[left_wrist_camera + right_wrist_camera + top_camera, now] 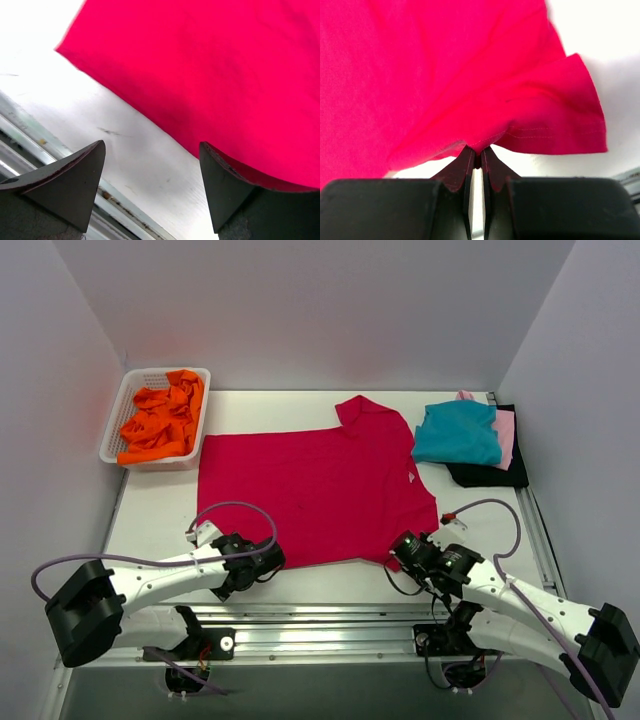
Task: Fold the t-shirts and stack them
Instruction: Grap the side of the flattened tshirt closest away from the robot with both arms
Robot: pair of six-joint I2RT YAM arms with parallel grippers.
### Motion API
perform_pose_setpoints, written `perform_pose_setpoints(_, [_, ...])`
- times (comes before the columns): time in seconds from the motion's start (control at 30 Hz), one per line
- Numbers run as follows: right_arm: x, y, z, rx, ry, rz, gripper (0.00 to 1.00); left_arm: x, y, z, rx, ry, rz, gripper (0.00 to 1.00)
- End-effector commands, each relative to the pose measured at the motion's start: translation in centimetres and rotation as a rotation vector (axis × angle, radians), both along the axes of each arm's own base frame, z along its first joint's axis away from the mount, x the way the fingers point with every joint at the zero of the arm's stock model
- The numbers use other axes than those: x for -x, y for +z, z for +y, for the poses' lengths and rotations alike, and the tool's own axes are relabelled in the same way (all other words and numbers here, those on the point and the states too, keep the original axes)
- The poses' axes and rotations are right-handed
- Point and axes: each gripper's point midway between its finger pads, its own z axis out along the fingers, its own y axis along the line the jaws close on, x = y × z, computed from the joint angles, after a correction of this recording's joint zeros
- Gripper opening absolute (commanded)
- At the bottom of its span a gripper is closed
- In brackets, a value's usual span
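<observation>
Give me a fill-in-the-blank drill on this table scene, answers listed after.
The right gripper is ____ on the near edge of the red shirt.
The left gripper stands ____ at that same edge.
The crumpled shirt in the white basket is ____.
The teal shirt lies on ____ of the pink shirt and the black shirt.
Missing words: shut, open, orange, top.

top: overhead, whole table (150, 515) | wrists: close (both on crimson t-shirt (320, 490))

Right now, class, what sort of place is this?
Likely a robot lab cell: bare white walls enclose the table, two arms are bolted at its near edge, a red t-shirt lies spread.
</observation>
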Motion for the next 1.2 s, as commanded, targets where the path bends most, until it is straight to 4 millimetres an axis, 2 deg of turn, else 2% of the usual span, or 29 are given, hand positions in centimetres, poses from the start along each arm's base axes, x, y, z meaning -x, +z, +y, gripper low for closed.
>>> perform_pose_setpoints(0.0, [-2.0, 2.0, -1.5, 0.068, -0.016, -0.096, 0.00, 0.3, 1.1, 2.3, 0.016, 0.128, -0.057, 0.84])
perform_pose_setpoints(0.07, [-2.5, 1.8, -1.5, 0.066, 0.005, -0.088, 0.00, 0.5, 0.7, 3.0, 0.037, 0.147, -0.057, 0.85])
perform_pose_setpoints(0.17, [-3.1, 1.3, -1.5, 0.073, 0.031, -0.071, 0.00, 0.4, 1.0, 3.0, 0.124, 0.162, -0.098, 0.85])
perform_pose_setpoints(0.27, [-3.6, 1.0, -1.6, 0.064, 0.034, -0.057, 0.00, -0.5, 1.1, 1.9, 0.175, 0.125, -0.111, 0.85])
perform_pose_setpoints(0.37, [-4.3, 1.3, -2.4, 0.073, 0.007, -0.062, 0.00, -1.2, 0.4, 0.7, 0.145, 0.107, -0.056, 0.85])
perform_pose_setpoints(0.5, [-4.7, 1.7, -3.5, 0.060, -0.039, -0.075, 0.00, -1.8, -1.8, -1.1, 0.136, 0.091, 0.000, 0.85])
perform_pose_setpoints(0.6, [-4.6, 1.5, -3.8, 0.059, -0.054, -0.067, 0.00, -1.5, -2.9, -1.0, 0.132, 0.091, 0.020, 0.84])
perform_pose_setpoints(0.7, [-4.7, 1.2, -3.8, 0.063, -0.051, -0.058, 0.00, -1.3, -3.1, -0.6, 0.126, 0.099, 0.019, 0.83])
perform_pose_setpoints(0.8, [-4.6, 1.0, -3.8, 0.068, -0.049, -0.046, 0.00, -1.4, -3.1, -0.6, 0.136, 0.097, 0.007, 0.79])
perform_pose_setpoints(0.9, [-4.6, 1.0, -3.9, 0.068, -0.052, -0.050, 0.00, -1.4, -3.1, -0.6, 0.137, 0.093, 0.006, 0.64])
perform_pose_setpoints(0.93, [-4.6, 1.0, -3.9, 0.068, -0.054, -0.050, 0.00, -1.4, -3.2, -0.6, 0.135, 0.092, 0.008, 0.56])
perform_pose_setpoints(1.17, [-4.6, 1.1, -4.0, 0.067, -0.062, -0.048, 0.00, -1.7, -3.4, -0.9, 0.111, 0.060, 0.025, 0.41])
